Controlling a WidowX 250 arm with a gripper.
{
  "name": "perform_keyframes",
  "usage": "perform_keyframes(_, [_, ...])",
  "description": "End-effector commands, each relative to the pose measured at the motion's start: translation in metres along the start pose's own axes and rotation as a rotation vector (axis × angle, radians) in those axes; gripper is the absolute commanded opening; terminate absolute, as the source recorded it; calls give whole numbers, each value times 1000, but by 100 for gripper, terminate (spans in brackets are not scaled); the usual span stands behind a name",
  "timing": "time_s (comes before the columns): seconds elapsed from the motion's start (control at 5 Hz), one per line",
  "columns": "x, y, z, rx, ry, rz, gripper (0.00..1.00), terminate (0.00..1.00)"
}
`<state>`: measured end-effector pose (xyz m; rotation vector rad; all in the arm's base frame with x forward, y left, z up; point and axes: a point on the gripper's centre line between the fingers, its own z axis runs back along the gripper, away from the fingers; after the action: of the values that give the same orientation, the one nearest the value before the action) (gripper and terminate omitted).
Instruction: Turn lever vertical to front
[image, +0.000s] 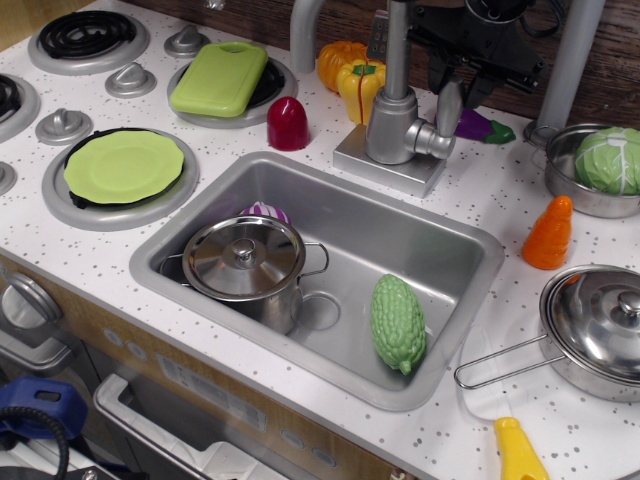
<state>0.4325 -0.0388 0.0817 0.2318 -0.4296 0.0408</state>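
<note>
The lever (449, 107) is a flat silver-grey paddle on the stubby side arm (430, 140) of the faucet body (390, 125). It stands upright, leaning slightly right. My black gripper (458, 80) hangs just above and behind it at the top of the view. Its two fingers (437, 70) straddle the lever's top with a gap on each side, so it looks open and holds nothing. The tall faucet pipe (398, 45) rises to the left of the gripper.
Below is the sink (470, 250) with a lidded pot (245, 260) and a green bumpy vegetable (398, 322). A purple eggplant (484, 127) and yellow pepper (360, 88) lie near the faucet. A carrot (550, 233), cabbage bowl (605, 160) and lidded pan (600, 330) sit right.
</note>
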Motion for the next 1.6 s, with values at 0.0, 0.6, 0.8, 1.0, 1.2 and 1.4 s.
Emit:
perform_keyframes(0.0, [-12,2,23,-11,-7,43,0,0])
perform_keyframes(0.6, [-37,0,2,-89,24,80,0,0])
perform_keyframes(0.8, [-39,0,-3,-103,29,78,0,0])
perform_keyframes(1.0, [-35,4,1,-110,44,63,100,0])
perform_keyframes(1.2, [-34,9,7,-116,81,35,100,0])
perform_keyframes(1.4, [-34,11,13,-113,118,18,100,0])
